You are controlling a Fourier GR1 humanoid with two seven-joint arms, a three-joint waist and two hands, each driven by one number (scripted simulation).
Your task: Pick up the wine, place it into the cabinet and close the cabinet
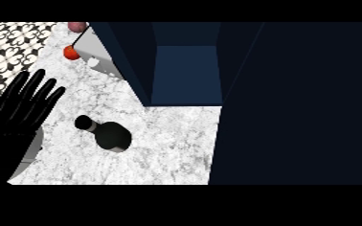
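Spread wide at nine o'clock, the left robot hand [27, 103] rests while the wine [106, 132] stands ungrasped on the worktop [170, 139], seven o'clock of the open cabinet [185, 74]; reaching comes next.

A kitchen: a white-and-grey marbled stone counter [170, 143] runs beneath a dark navy cabinet [187, 72] standing open at the far side, with black-and-white patterned floor tiles [25, 40] at the far left.
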